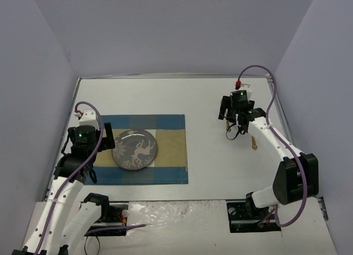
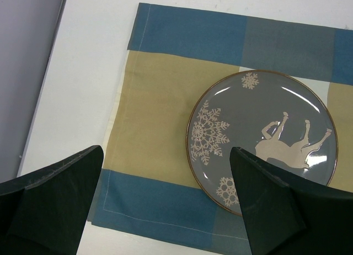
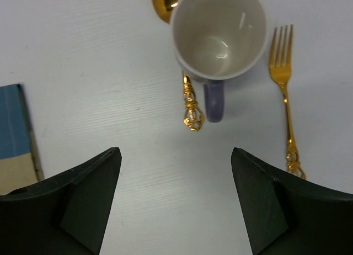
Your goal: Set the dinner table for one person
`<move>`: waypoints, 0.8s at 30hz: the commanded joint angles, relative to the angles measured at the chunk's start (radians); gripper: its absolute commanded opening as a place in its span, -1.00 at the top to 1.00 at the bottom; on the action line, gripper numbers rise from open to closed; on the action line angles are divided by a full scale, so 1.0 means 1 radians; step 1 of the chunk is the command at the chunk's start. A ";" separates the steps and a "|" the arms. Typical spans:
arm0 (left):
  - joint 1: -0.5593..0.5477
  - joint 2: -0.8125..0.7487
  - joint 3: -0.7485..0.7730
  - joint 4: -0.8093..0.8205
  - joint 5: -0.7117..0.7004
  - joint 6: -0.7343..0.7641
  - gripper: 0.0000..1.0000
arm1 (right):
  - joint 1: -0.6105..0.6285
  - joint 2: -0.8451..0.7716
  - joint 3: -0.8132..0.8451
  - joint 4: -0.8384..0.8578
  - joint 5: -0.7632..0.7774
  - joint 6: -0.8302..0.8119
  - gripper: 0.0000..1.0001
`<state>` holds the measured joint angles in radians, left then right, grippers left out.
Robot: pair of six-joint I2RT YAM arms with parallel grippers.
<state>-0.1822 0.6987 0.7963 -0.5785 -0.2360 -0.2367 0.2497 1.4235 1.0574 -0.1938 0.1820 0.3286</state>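
Note:
The white dinner table [image 1: 209,100] carries a blue-and-tan checked placemat [image 1: 171,150] on its left half. On the mat lies a grey plate [image 1: 135,150] printed with a reindeer and snowflakes. My left gripper [image 2: 165,155] hangs open over the mat's near left corner, its right finger [image 2: 276,205] above the plate [image 2: 265,128] rim. Over bare table, my right gripper [image 3: 176,153] is open and empty. Just ahead of it stands a white mug [image 3: 218,37] with a purple handle, upright and empty. A gold spoon [image 3: 190,100] lies at its left, a gold fork [image 3: 287,95] at its right.
Grey walls close in the table on the left, back and right. In the top view my right gripper [image 1: 233,121] hides the mug, and only the fork's and spoon's handles show. The placemat's right edge [image 3: 14,128] shows at the left of the right wrist view.

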 commanded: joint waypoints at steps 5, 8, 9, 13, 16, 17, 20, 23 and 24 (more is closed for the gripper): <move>-0.003 0.005 0.052 0.037 -0.004 0.007 -0.94 | -0.115 0.104 0.055 0.020 -0.018 -0.091 -0.46; -0.005 0.007 0.052 0.039 -0.002 0.008 -0.94 | -0.153 0.157 0.061 0.046 -0.080 -0.080 -0.41; -0.006 0.007 0.052 0.039 -0.002 0.008 -0.94 | -0.157 0.173 0.063 0.060 -0.097 -0.080 -0.34; -0.008 0.005 0.052 0.035 -0.004 0.010 -0.94 | -0.160 0.221 0.072 0.097 -0.099 -0.081 -0.16; -0.010 0.005 0.052 0.036 -0.005 0.012 -0.94 | -0.160 0.250 0.083 0.110 -0.094 -0.083 -0.01; -0.010 0.007 0.052 0.037 -0.005 0.013 -0.94 | -0.161 0.257 0.085 0.115 -0.091 -0.084 0.04; -0.010 0.008 0.052 0.036 -0.005 0.013 -0.94 | -0.161 0.269 0.089 0.130 -0.087 -0.087 0.16; -0.010 0.010 0.052 0.037 -0.005 0.014 -0.94 | -0.164 0.280 0.093 0.146 -0.093 -0.091 0.25; -0.010 0.011 0.052 0.037 -0.006 0.014 -0.94 | -0.165 0.285 0.093 0.152 -0.093 -0.091 0.29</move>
<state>-0.1863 0.7005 0.7963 -0.5785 -0.2337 -0.2363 0.0910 1.7094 1.1013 -0.1065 0.0888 0.2529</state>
